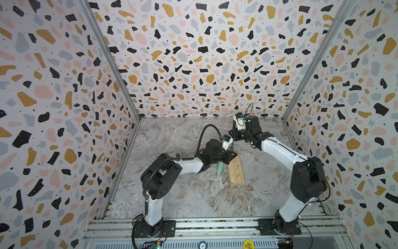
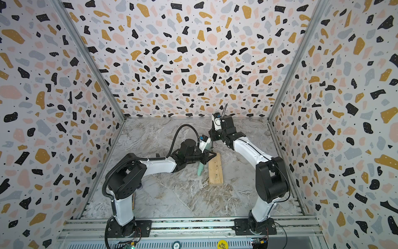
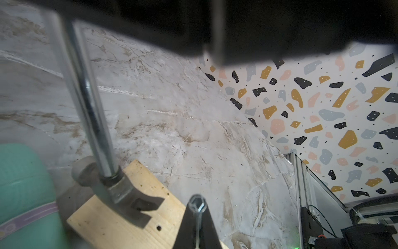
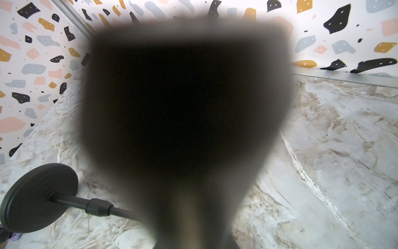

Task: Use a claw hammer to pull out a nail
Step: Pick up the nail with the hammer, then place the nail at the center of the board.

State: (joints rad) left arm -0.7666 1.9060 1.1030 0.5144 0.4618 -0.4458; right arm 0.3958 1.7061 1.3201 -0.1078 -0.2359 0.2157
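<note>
1. Left gripper (image 1: pixel 234 154): clenched on a nail (image 3: pixel 197 203) that stands between its fingers (image 3: pixel 185 228), over the far end of the block.
2. Green tool (image 1: pixel 221 169): lies on the table (image 1: pixel 193 194) just left of the block, its far part under the left arm.
3. Block (image 1: pixel 236 172): pale wood, flat on the table, long side running front to back. There are small holes in its top face.
4. Hammer (image 3: pixel 125 194): shaft nearly upright, head down at the block's far end. The forked claw is over the wood and points toward the left gripper, just short of the nail. Whether the head touches the wood cannot be told.
5. Right gripper (image 1: pixel 233 138): directly above the hammer's head, grasping the upper handle. A dark blur fills most of its wrist view.
6. Rod (image 4: pixel 38 197): black, with a disc end, lying on the table. It shows clearly in the right wrist view only.
</note>
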